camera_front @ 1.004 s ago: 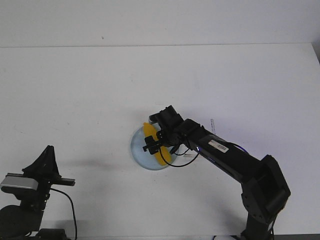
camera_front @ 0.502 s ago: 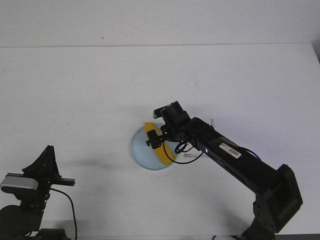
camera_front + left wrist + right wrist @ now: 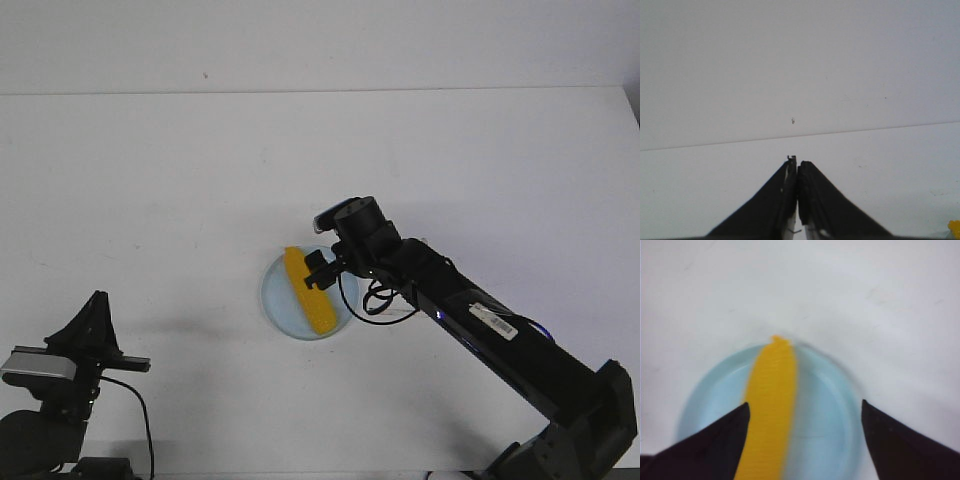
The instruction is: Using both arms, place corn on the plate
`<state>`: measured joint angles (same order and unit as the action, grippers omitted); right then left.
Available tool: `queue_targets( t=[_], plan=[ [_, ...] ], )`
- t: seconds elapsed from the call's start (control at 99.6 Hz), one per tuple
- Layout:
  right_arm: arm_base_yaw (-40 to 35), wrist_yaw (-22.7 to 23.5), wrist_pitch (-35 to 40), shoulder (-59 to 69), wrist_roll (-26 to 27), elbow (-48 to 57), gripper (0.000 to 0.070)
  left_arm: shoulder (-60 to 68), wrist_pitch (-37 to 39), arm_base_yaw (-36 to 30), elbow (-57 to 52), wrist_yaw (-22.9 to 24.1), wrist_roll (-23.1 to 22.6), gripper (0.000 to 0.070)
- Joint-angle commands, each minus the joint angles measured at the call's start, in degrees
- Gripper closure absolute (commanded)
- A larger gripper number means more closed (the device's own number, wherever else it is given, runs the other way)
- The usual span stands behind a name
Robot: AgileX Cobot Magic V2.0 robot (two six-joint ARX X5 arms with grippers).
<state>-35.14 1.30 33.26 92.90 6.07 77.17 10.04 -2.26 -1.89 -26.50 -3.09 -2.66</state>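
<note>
My right claw [image 3: 802, 440] hangs spread wide, gripping nothing, just above the corn [image 3: 308, 292], which lies diagonally across the plate [image 3: 278, 303] mid-counter [image 3: 150, 180]. My left claw [image 3: 797, 175] sits pinched closed at the near left. I judge placement done; next, lift the right arm clear.

My front camera sits high and looks forward and down over the white counter [image 3: 150, 180], taking in both arms from well back. The right wrist camera looks along its own jaws, close above the plate [image 3: 827, 405] and the corn [image 3: 770, 405], which the front view also shows at mid-counter. The left wrist camera sits low, facing across bare counter toward a wall; a yellow speck at its edge may be the corn.
</note>
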Motion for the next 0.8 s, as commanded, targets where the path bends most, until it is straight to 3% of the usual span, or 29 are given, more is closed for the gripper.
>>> queue_targets(
  t=[0.0,0.07,0.181,0.231,0.623,0.793],
  plan=[
    [1.1,-3.5,-1.3,-1.2,-3.4,-2.0,0.0324,-0.1,0.6,0.1,-0.4,0.1,-0.8,0.0698],
    [2.5,-6.2,-4.2,-3.4,-4.3,-5.7,0.0407,-0.1,0.7,0.1,-0.4,0.1,-0.8,0.0698],
    [5.7,-7.8,-9.6,-9.1,-4.5,-13.0,0.0621,-0.1,0.7,0.1,-0.4,0.1,-0.8,0.0699],
    [7.5,-7.7,-12.2,-12.1,-4.5,-16.4,0.0687,-0.1,0.6,0.1,-0.4,0.1,-0.8,0.0699],
    [25.7,-8.0,-25.8,-36.7,-4.8,-38.9,0.0690,-0.1,0.7,0.1,-0.4,0.1,-0.8,0.0699],
    [34.5,-6.9,-27.1,-46.2,-4.8,-46.8,0.0690,-0.1,0.7,0.1,-0.4,0.1,-0.8,0.0699]
  ],
)
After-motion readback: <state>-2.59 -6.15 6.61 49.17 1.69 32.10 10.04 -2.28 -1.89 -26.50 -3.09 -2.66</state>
